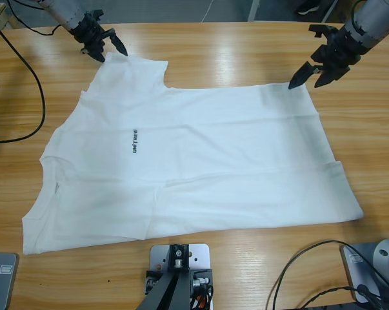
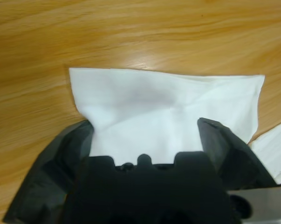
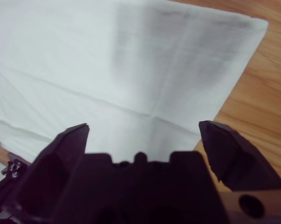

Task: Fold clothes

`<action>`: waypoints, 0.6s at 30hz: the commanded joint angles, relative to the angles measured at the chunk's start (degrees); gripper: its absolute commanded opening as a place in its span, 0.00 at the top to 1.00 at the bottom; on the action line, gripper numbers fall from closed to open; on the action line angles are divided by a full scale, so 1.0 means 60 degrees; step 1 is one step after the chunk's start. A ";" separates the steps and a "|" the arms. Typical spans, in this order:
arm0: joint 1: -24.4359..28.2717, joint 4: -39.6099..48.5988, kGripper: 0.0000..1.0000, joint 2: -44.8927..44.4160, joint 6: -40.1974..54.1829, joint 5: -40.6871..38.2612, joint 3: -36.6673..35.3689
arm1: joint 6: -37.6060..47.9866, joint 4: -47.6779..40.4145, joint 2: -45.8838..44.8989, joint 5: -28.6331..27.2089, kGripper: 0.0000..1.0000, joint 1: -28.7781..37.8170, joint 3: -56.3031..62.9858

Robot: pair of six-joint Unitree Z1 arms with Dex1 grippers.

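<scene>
The clothes are one white T-shirt, spread flat on the wooden table with its neck to the left and its hem to the right. A small dark logo faces up on the chest. My left gripper hangs open at the far sleeve's corner. In the left wrist view that sleeve lies between and beyond the spread left gripper. My right gripper stands open at the far hem corner. In the right wrist view the shirt fills the space ahead of the right gripper.
Black cables loop over the table's left end, and another cable curls at the near right. Bare wood lies to the right of the hem. The table's far edge runs just behind both grippers.
</scene>
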 commanded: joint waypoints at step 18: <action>-0.0285 0.0797 1.00 0.1653 0.0844 0.1184 -0.4191 | -0.0101 -0.0141 0.0579 0.0117 0.05 -0.0139 0.0470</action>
